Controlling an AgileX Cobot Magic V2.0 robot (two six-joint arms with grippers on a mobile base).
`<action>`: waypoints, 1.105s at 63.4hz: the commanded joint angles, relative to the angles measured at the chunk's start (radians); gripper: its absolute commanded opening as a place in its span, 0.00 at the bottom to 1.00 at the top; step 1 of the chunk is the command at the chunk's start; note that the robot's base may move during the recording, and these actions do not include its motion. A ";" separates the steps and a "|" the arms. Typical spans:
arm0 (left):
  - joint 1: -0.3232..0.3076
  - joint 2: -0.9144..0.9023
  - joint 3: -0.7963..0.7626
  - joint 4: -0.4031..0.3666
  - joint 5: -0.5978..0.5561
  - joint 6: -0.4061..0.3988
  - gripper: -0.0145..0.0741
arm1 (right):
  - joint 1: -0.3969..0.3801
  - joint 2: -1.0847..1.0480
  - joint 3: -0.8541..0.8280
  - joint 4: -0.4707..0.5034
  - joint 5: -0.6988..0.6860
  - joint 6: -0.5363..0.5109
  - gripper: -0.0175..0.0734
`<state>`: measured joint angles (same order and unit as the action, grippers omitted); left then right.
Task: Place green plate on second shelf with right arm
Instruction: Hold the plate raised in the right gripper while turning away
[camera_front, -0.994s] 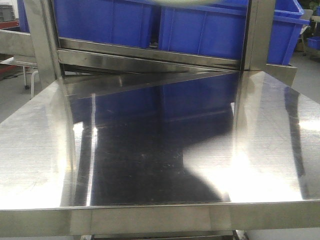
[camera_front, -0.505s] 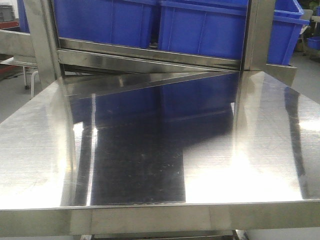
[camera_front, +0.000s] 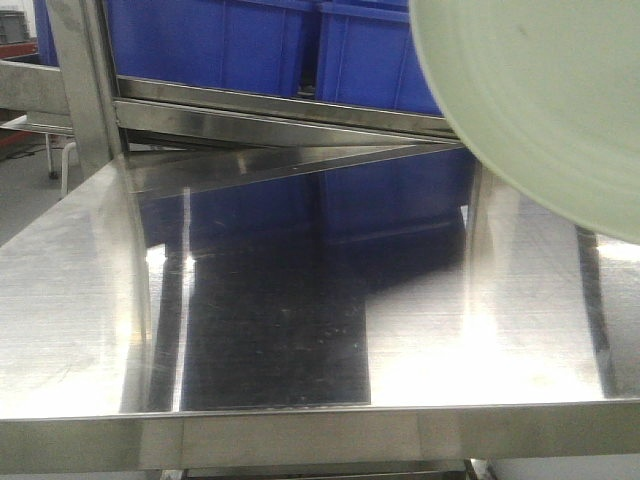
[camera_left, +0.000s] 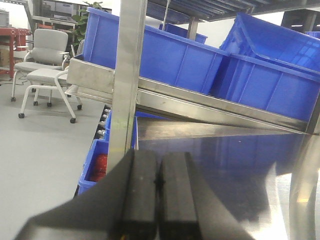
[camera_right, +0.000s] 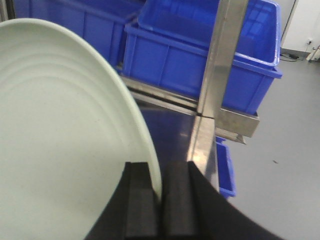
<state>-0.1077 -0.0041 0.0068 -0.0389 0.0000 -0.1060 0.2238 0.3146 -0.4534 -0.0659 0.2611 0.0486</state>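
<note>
Right fingers (camera_right: 137, 200) are clamping the rim of the plate (camera_front: 540, 100), holding it on edge upper right in the front view above the steel shelf (camera_front: 300, 330), and it's looking stiff, slick, probably breakable, so I'm thinking that rim's the spot, while left fingers (camera_left: 140, 190) are sitting closed, empty.

Faint concentric rings on round pale mint-green matte plate (camera_front: 540, 100), otherwise plain. Solid blue rectangular plastic bins (camera_front: 220, 45). Silver brushed stainless-steel shelf top (camera_front: 80, 330) mirrors blue. Light grey padded office chair (camera_left: 47, 45).
</note>
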 joint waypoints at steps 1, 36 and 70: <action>-0.005 -0.016 0.041 -0.006 -0.079 -0.003 0.31 | -0.005 0.001 0.027 -0.008 -0.250 0.037 0.25; -0.005 -0.016 0.041 -0.006 -0.079 -0.003 0.31 | -0.005 0.001 0.128 -0.011 -0.553 0.036 0.25; -0.005 -0.016 0.041 -0.006 -0.079 -0.003 0.31 | -0.005 0.001 0.128 -0.011 -0.553 0.036 0.25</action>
<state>-0.1077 -0.0041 0.0068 -0.0389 0.0000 -0.1060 0.2238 0.3136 -0.2916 -0.0747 -0.1664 0.0716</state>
